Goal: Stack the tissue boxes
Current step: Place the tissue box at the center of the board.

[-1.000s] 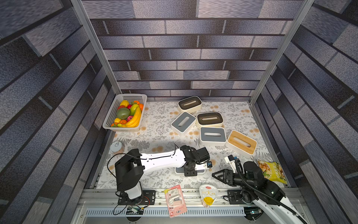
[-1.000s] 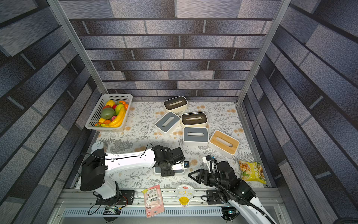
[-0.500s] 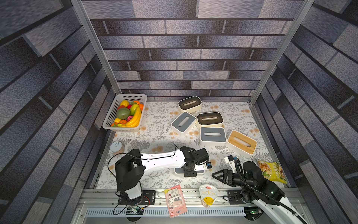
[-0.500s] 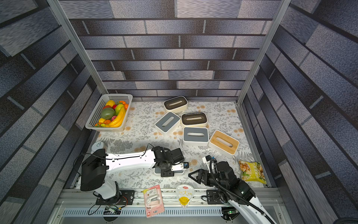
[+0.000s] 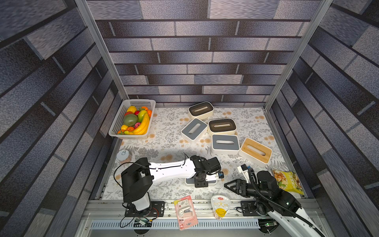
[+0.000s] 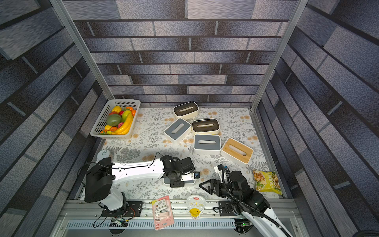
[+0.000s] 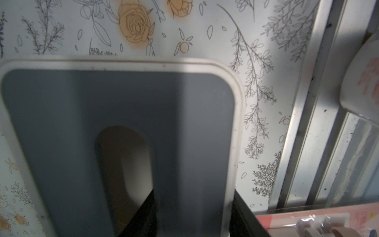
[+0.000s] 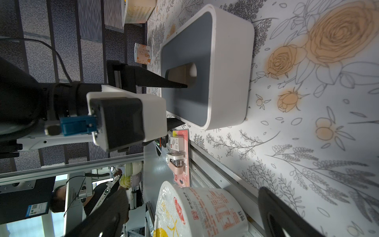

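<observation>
Right wrist view: left claw point(image 8: 185, 104) pinches grey-lidded tissue box point(image 8: 231, 67), one finger inside its slot, one outside.

Six tissue boxes point(image 5: 225, 142), one fruit basket point(image 5: 117, 123).

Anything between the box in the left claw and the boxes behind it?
Nothing visible: only bare floral cloth separates the held box from the nearest grey-lidded box; the right claw sits off to one side.
</observation>
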`<state>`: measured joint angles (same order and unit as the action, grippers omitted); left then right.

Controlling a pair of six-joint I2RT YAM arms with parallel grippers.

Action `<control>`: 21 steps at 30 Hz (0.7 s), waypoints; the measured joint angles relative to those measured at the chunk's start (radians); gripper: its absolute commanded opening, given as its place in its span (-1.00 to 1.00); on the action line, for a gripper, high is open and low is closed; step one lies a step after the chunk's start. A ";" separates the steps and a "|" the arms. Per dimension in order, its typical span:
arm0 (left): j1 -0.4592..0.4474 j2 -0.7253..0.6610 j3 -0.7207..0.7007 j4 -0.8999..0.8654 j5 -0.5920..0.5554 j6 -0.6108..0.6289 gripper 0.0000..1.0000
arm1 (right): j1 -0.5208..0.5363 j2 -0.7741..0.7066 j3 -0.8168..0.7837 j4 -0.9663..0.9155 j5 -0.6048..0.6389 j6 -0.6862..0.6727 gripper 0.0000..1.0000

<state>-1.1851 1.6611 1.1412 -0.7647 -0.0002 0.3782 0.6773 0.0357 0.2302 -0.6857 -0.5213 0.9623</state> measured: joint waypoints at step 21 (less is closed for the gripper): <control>-0.001 -0.005 -0.007 0.002 0.042 0.000 -0.01 | 0.000 -0.002 -0.005 0.000 0.000 0.003 1.00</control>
<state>-1.1858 1.6558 1.1339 -0.7631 0.0414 0.3782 0.6773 0.0338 0.2249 -0.6857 -0.5213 0.9653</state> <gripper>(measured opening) 0.508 0.999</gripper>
